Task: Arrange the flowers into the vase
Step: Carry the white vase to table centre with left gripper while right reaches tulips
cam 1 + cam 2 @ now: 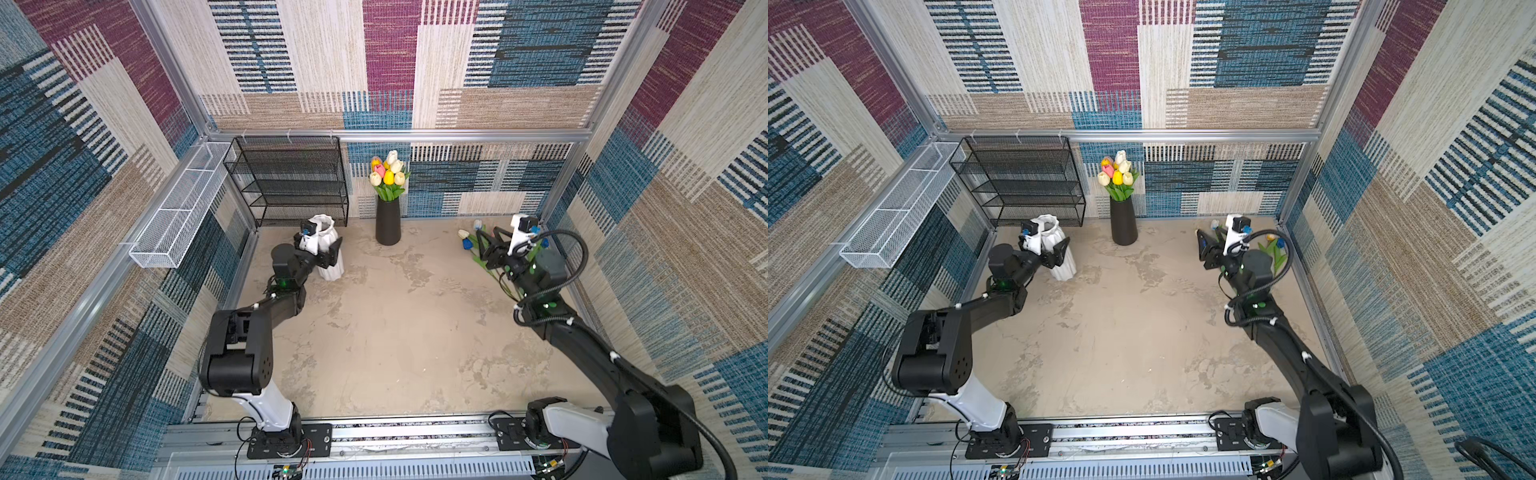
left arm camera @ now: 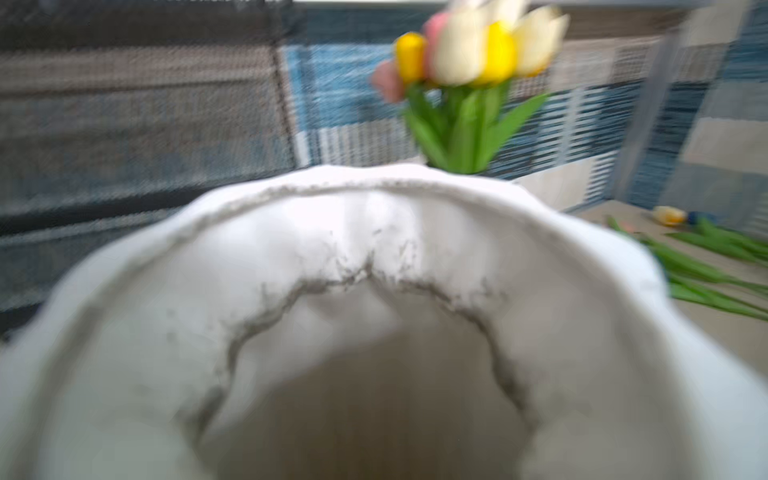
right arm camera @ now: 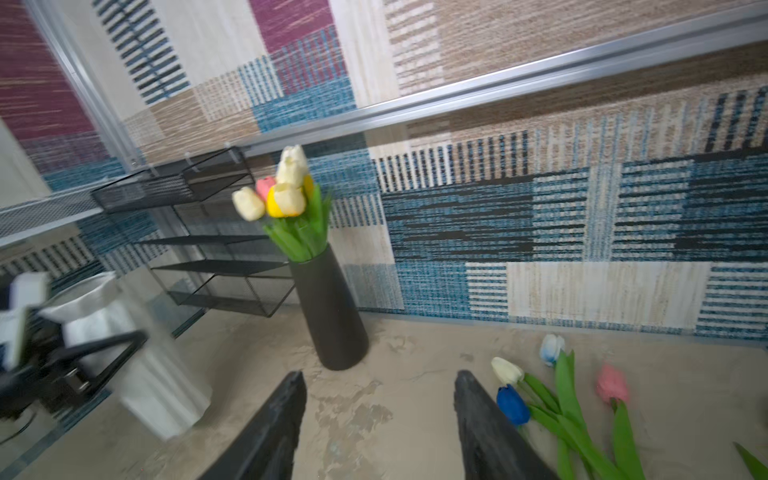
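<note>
In both top views the left pincer (image 1: 319, 249) is straddling the white vase (image 1: 331, 272) near the far left corner of the surface (image 1: 395, 332). I can't tell whether it's actually squeezing. The right pincer (image 1: 486, 245) is hovering over the loose tulips (image 1: 484, 266) lying in the far right corner, and a bunch (image 1: 388, 172) is already sitting in the black vase (image 1: 387, 226) at the far edge.

The left wrist view is showing mostly the white vase's empty mouth (pretty blurry).

In the right wrist view the jaws are standing apart and holding nothing, with a blue tulip head (image 3: 513, 405) lying just beside one finger.

My worry is that it could close on air or crush a head instead of a stem. The white vase is also looking tippy if it gets nudged. I'm not seeing any readable labels anywhere.
</note>
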`<control>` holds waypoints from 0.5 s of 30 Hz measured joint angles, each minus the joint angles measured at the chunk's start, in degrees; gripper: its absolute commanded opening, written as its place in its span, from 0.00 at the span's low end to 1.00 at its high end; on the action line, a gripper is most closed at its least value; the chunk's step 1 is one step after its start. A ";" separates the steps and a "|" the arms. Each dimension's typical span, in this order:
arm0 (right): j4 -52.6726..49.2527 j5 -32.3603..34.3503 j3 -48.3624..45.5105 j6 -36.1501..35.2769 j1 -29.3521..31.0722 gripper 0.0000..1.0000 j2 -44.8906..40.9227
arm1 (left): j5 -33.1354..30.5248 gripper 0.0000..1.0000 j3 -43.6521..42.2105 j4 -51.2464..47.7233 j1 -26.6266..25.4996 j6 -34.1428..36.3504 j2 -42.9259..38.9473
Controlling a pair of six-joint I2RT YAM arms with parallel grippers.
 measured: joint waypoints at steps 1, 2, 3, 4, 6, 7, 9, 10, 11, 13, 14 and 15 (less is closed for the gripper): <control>-4.57 -1.38 5.09 -0.07 -1.92 0.49 4.26 | 0.72 0.34 -1.64 -0.02 -2.82 -0.02 -2.08; -9.20 -2.25 9.92 -1.07 -3.45 0.47 8.33 | 0.81 0.33 -2.95 -0.13 -5.57 0.13 -3.52; -13.60 -2.51 13.99 -2.54 -4.39 0.45 11.52 | 1.29 0.33 -3.93 -0.52 -8.02 0.28 -4.46; -18.69 -2.49 18.71 -4.63 -5.18 0.43 15.15 | 1.86 0.32 -4.94 -1.38 -11.13 0.28 -5.35; -27.65 -2.25 26.38 -9.20 -5.95 0.43 20.81 | 3.15 0.31 -6.05 -3.39 -16.00 0.55 -6.62; -31.67 -1.44 29.57 -11.63 -6.32 0.43 23.28 | 3.98 0.31 -6.51 -4.70 -18.80 0.70 -7.32; -38.38 -0.09 33.64 -15.52 -7.08 0.42 26.77 | 5.20 0.31 -7.04 -6.32 -22.69 1.38 -8.31; -41.31 0.35 35.06 -17.29 -7.63 0.41 28.24 | 5.03 0.31 -7.19 -6.78 -24.46 1.79 -8.59; -43.93 1.20 36.22 -18.84 -8.17 0.40 29.59 | 4.94 0.31 -7.23 -6.91 -25.99 1.99 -8.59; -47.91 2.25 38.16 -21.35 -8.85 0.36 32.28 | 4.85 0.31 -7.23 -6.54 -27.82 1.99 -7.82; -49.57 2.91 39.12 -22.27 -8.98 0.35 33.79 | 4.81 0.31 -7.23 -6.36 -28.46 1.97 -7.04; -50.82 3.13 39.74 -22.91 -8.96 0.33 35.04 | 4.72 0.31 -7.28 -6.23 -28.79 1.92 -6.29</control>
